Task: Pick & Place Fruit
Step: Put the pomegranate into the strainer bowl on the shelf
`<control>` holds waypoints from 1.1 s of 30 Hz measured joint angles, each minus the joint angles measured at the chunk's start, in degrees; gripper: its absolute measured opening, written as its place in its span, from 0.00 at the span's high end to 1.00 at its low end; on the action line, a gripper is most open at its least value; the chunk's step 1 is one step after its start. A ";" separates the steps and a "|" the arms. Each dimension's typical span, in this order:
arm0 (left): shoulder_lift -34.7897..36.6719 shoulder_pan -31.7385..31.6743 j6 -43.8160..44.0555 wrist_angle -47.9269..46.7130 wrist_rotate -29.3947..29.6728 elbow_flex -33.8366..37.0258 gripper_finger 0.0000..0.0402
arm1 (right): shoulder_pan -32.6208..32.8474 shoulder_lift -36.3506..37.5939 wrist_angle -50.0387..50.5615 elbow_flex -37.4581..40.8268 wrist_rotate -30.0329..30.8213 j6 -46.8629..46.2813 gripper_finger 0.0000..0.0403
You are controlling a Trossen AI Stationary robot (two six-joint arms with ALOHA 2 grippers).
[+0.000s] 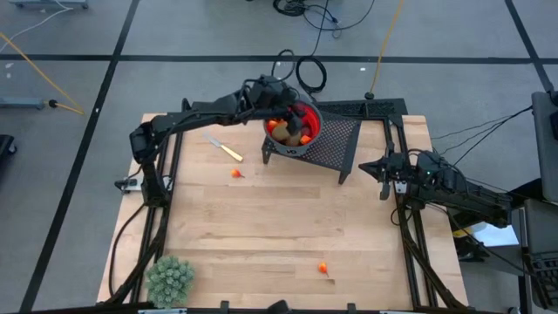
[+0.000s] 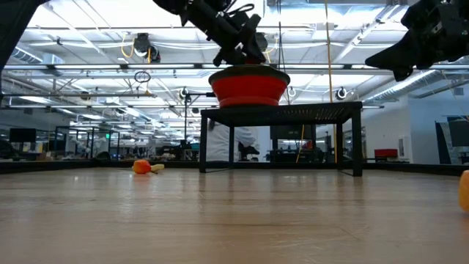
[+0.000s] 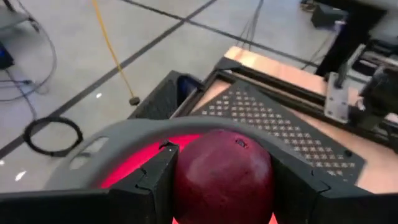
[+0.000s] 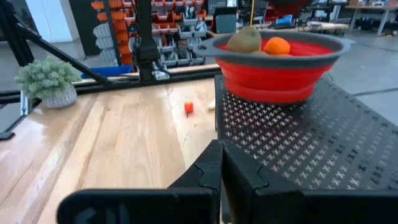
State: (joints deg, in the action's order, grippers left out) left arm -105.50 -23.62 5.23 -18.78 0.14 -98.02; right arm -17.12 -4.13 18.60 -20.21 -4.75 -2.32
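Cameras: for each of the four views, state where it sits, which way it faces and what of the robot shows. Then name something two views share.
High: overhead, facing down; both arms.
Low: tabletop height, facing the rack; arms enter from above.
Left wrist: over the bowl; left gripper holds a red fruit.
Right wrist: faces bowl and plant; right gripper shut.
Shared: the bowl, all views.
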 joint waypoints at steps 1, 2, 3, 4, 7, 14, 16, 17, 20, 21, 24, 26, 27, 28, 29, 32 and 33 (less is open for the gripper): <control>-0.15 0.01 0.00 0.34 -0.23 0.00 0.51 | -0.03 -0.01 0.11 0.00 0.01 -0.01 0.99; -0.53 0.18 0.00 0.83 -0.23 -0.04 0.51 | -0.02 -0.01 0.20 0.00 -0.01 -0.01 0.99; -0.76 0.43 -0.04 0.85 -0.27 -0.09 0.51 | -0.02 0.00 0.20 0.00 -0.01 -0.01 0.99; -0.93 0.47 0.01 0.48 -0.31 -0.07 0.51 | -0.02 0.01 0.12 0.00 0.01 0.00 0.99; -2.20 0.58 -0.01 0.37 -0.38 -0.02 0.51 | -0.02 -0.01 0.12 0.00 0.02 0.01 0.99; -3.45 0.44 1.55 -2.42 -0.45 0.07 0.51 | -0.02 0.01 0.07 0.00 0.03 0.00 0.99; -3.30 0.38 1.51 -2.10 -0.30 0.04 0.51 | -0.02 -0.01 0.12 0.00 -0.01 0.01 0.99; -3.22 0.26 1.49 -2.23 -0.16 0.02 0.51 | -0.02 -0.01 0.12 0.00 0.02 0.01 0.99; -3.28 -0.01 1.53 -3.53 -0.10 0.00 0.51 | -0.02 -0.01 0.12 0.00 0.02 0.01 0.99; -3.30 -0.14 1.55 -3.68 -0.10 0.00 0.51 | -0.02 0.01 0.09 0.00 -0.01 0.01 0.99; -3.30 -0.49 1.55 -4.01 -0.04 0.00 0.51 | -0.02 -0.01 0.12 0.00 0.01 0.01 0.99; -3.30 -0.70 1.55 -4.18 0.39 0.00 0.51 | -0.02 -0.01 0.09 0.00 -0.01 0.01 0.99; -3.30 -0.82 1.56 -4.28 0.40 0.00 0.51 | -0.02 -0.01 0.12 0.00 0.01 0.01 0.99; -3.30 -0.90 1.57 -4.26 0.40 0.00 0.51 | -0.02 0.01 0.10 0.00 0.00 0.01 0.99; -3.30 -0.98 1.59 -4.23 0.42 0.00 0.51 | -0.02 0.00 0.11 0.00 -0.01 0.01 0.99; -3.30 -1.15 1.70 -4.25 0.55 0.00 0.51 | -0.02 0.01 0.11 0.00 0.00 0.01 0.99; -3.30 -1.21 1.73 -4.25 0.87 0.00 0.51 | -0.02 -0.01 0.11 0.00 0.01 0.01 0.99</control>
State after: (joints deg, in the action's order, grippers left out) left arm -108.79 -24.83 6.96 -23.03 1.01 -98.02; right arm -17.15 -4.14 18.71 -20.21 -4.74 -2.31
